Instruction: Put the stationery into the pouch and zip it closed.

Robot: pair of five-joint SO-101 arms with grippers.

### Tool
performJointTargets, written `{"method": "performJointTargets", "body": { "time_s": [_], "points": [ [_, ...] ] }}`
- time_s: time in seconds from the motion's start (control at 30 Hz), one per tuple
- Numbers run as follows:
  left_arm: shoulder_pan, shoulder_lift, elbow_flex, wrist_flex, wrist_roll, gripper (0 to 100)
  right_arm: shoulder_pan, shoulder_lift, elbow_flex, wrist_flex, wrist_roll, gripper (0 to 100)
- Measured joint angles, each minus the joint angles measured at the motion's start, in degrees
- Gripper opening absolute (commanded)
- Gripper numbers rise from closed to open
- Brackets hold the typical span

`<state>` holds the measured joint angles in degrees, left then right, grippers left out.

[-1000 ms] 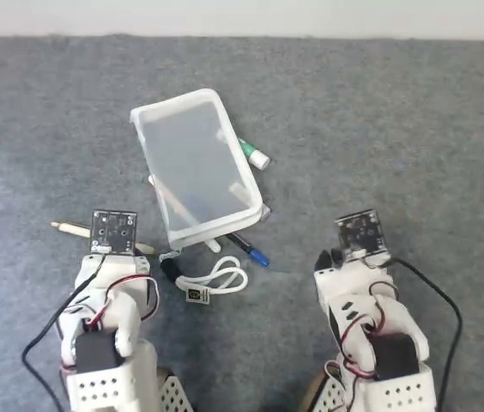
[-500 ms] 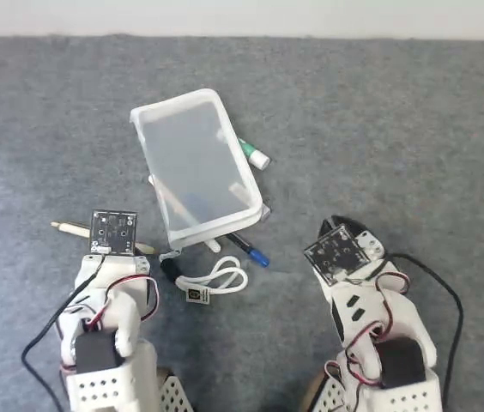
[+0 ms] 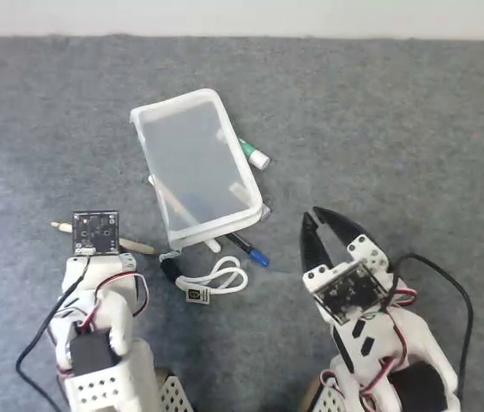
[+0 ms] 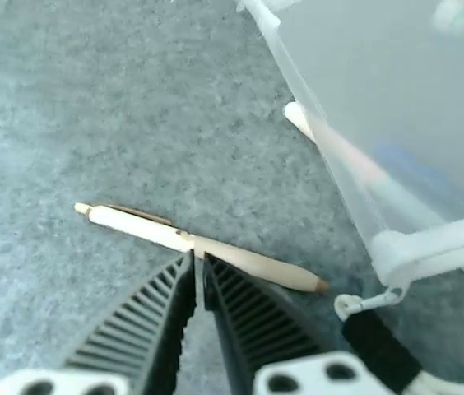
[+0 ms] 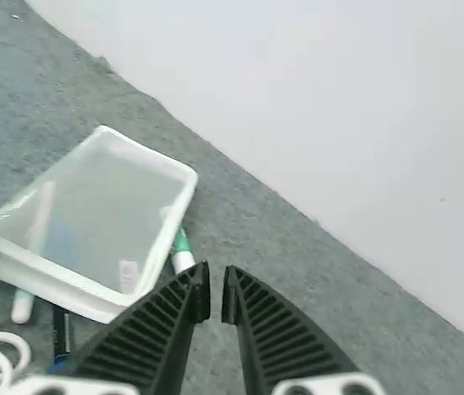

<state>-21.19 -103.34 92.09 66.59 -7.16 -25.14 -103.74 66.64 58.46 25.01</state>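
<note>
Hanging just over a beige pen [image 4: 137, 228], left jaws: clenched to a thin slit, grasping nothing. The tips sit at the pen's middle; whether they touch it cannot be told. The beige pen lies slanted on the grey worktop [image 3: 414, 129], lower left of the high frame, with its point toward the pouch [image 3: 192, 163].

Right jaws: clenched, tips all but meeting, grasping nothing. They sit lower right of centre in the high frame, pointing toward the frame's top, apart from every item.

The pouch is translucent white and lies flat on the worktop, upper centre-left of the high frame. Its long axis is tilted and one short edge is turned toward the arms. Whether the zip is open or closed cannot be told.

Stationery about the pouch:
- marker [image 3: 253, 154], green and white, sticking out from under the pouch's right edge.
- blue-capped pen [image 3: 251, 251], dark-bodied, on the worktop just below the pouch's lower right corner.
- white stick [image 3: 214, 245], one end poking out at the pouch's lower edge.
- pale and blue shapes seen through the pouch wall; inside or beneath cannot be told.

A white cord [image 3: 218, 277] lies looped at lower centre of the high frame, just below the pouch and between the arms. It has a small tag [image 3: 195, 294] and a black end.
</note>
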Motion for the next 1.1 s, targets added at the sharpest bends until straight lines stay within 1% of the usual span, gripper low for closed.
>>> {"method": "performJointTargets", "body": {
  "time_s": [0.2,0.43,0.63,0.77,0.9,1.1],
  "points": [
    [-0.26,0.00,0.00,0.00,-0.09,1,-4.48,1.23,-0.88,0.00,-0.35,6.2],
    [-0.26,0.00,0.00,-0.88,-0.09,1,-9.05,16.18,-8.18,0.00,-0.35,6.2],
    [-0.26,0.00,0.00,-1.05,-0.09,1,-13.01,30.07,-12.22,-3.60,-0.53,6.5],
    [-0.26,0.00,0.00,-1.05,-0.09,1,-16.18,34.02,-12.48,-6.59,-1.93,6.6],
    [-3.52,0.00,0.00,-1.23,-0.09,1,-18.46,36.40,-12.48,-9.23,-3.52,6.7],
    [-10.11,0.00,0.00,-4.66,-0.09,1,-21.54,42.20,-12.57,-12.22,-4.31,6.7]
  ]
}}
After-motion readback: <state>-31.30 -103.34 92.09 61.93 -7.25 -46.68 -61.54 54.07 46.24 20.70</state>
